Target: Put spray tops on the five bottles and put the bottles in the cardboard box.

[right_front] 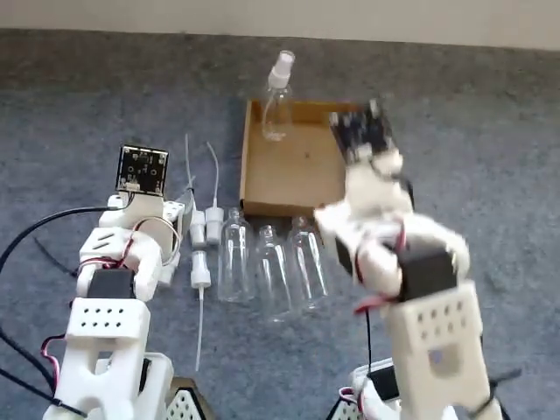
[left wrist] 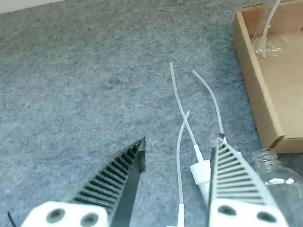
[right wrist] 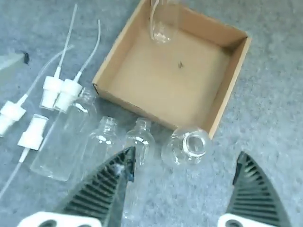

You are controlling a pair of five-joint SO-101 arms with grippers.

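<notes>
The cardboard box [right_front: 302, 171] lies open on the carpet, and one clear bottle with a spray top [right_front: 278, 98] stands in its far left corner. Three bare bottles [right_front: 271, 262] lie side by side in front of the box. A fourth bare bottle [right wrist: 188, 145] stands upright by the box's near wall, directly below my open right gripper [right wrist: 184, 158]. Several loose spray tops [right_front: 206, 226] with long tubes lie left of the bottles. My left gripper [left wrist: 180, 145] is open low over them, one spray top [left wrist: 200, 172] between its fingers, untouched.
Grey carpet covers the whole table. The box floor [right wrist: 182, 78] is bare apart from the capped bottle [right wrist: 163, 21]. The right arm [right_front: 385, 236] reaches over the box's near right corner. Black cables [right_front: 35, 232] trail left of the left arm.
</notes>
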